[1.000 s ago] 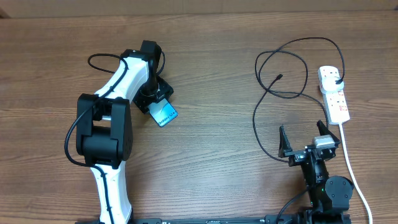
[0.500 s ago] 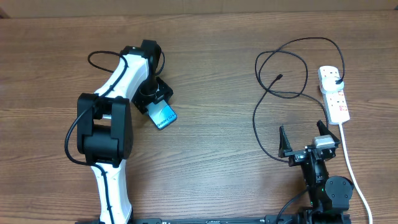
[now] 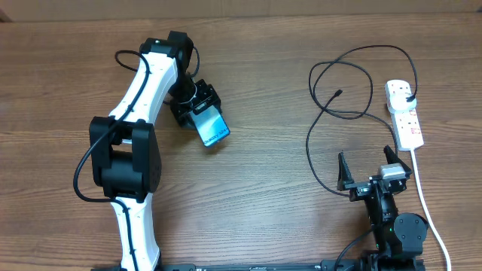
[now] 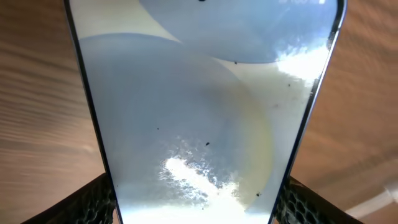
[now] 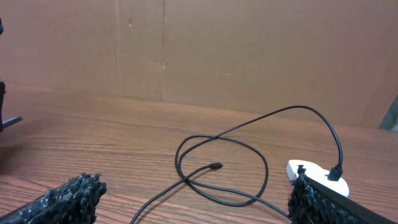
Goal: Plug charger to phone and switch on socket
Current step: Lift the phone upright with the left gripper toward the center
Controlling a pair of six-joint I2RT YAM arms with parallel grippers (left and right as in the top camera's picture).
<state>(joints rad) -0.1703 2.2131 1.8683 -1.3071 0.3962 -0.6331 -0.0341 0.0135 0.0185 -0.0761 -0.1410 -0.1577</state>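
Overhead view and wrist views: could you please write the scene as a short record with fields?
phone: gripped in left gripper, screen up
charger: lies in loops, plug in socket, tip free
right gripper: open, empty
socket state: on or off cannot be told

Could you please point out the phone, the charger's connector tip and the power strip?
phone point(image 3: 213, 128), overhead view, middle of its blue screen.
charger connector tip point(image 3: 338, 93), overhead view, free end of the black cable.
power strip point(image 3: 407, 119), overhead view, middle of its white body.
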